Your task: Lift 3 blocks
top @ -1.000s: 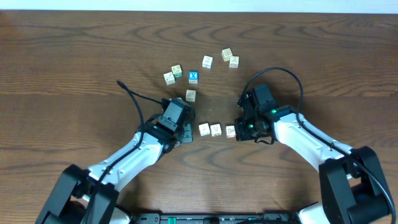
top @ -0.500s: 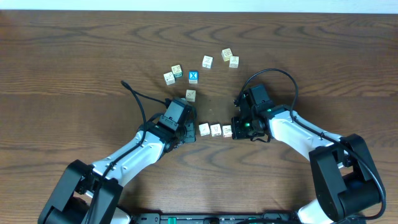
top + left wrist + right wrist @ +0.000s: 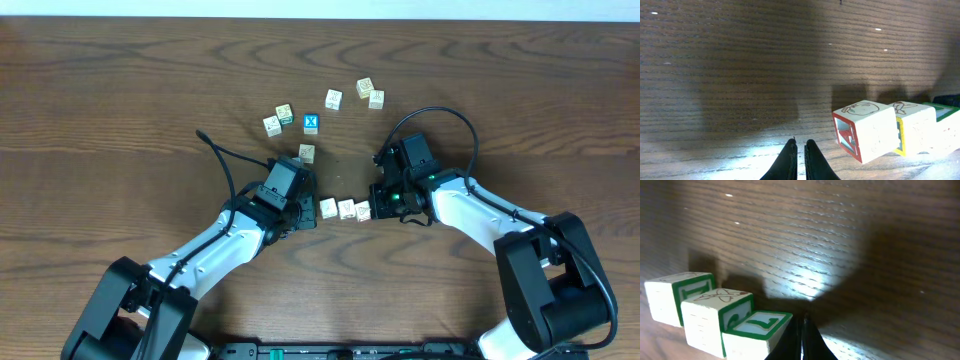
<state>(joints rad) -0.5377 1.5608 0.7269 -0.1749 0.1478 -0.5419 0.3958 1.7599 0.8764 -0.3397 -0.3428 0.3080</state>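
The 3 blocks lie in a tight row on the wooden table between my two grippers: the left block (image 3: 328,208), the middle block (image 3: 346,209) and the right block (image 3: 363,211). My left gripper (image 3: 309,214) is shut and empty just left of the row. In the left wrist view its tips (image 3: 800,147) sit a short gap from the red-faced block (image 3: 864,131). My right gripper (image 3: 377,208) is also shut and holds nothing. In the right wrist view its tips (image 3: 803,325) rest against the green-lettered block (image 3: 757,330) at the row's right end.
A cube with a blue face and white X (image 3: 311,124) sits further back among several loose cream blocks, such as one block (image 3: 306,153) close to the left arm and a far pair (image 3: 370,93). Black cables loop above both wrists.
My right gripper has slid left, pushing the right block up against the other two. My left gripper has edged slightly right toward the row. Both stay shut.
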